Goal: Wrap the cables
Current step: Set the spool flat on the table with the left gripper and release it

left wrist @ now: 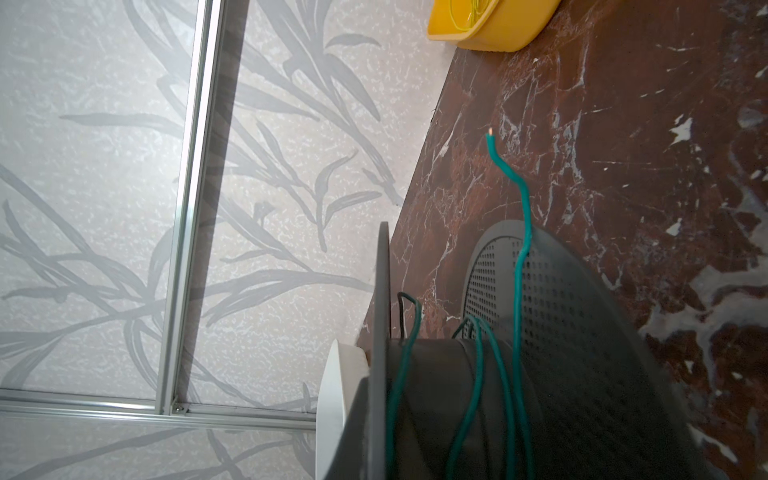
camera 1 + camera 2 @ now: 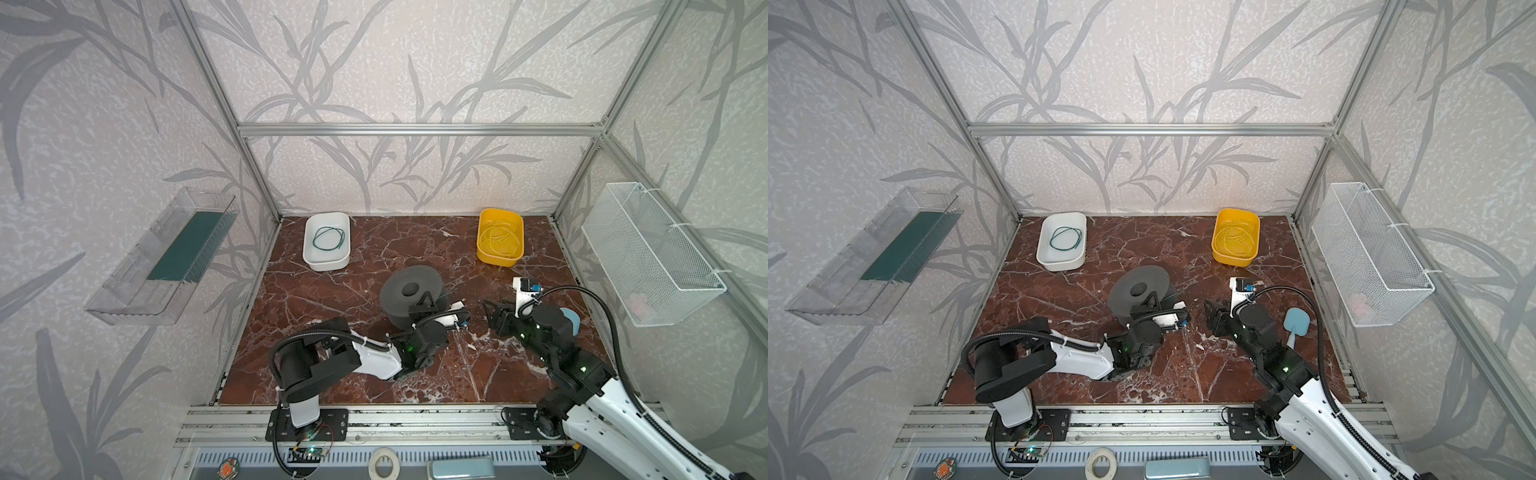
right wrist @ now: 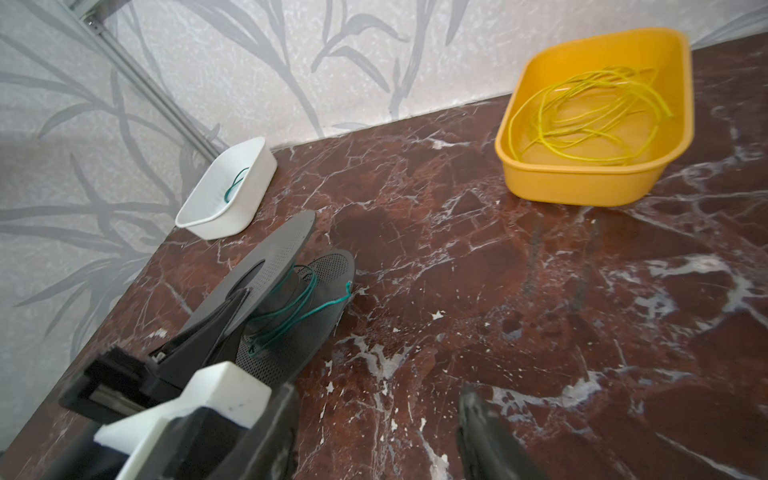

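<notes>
One green cable (image 1: 478, 374) lay in a few loose turns round the hub of the spool (image 2: 395, 295), just ahead of the left tool (image 2: 424, 300), its tail (image 1: 519, 199) sticking free — wrapping begun, I judged, not finished. A second green loop (image 2: 328, 239) sat in the white bin (image 2: 328, 266), well beyond both tools (yellow wires (image 3: 582, 108) filled a yellow bin (image 2: 498, 254)). The left tool, arm stretched low, clamped the spool's upper flange; the right tool (image 3: 378, 399) hovered near, jaws apart — empty.

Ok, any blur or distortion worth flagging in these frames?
Right wrist view: slight motion smear on the yellow tub, and the right end effector is out of focus. Left wrist view: green cable and spool are crisp. Both top views: wide-angle stretch at the edges.
</notes>
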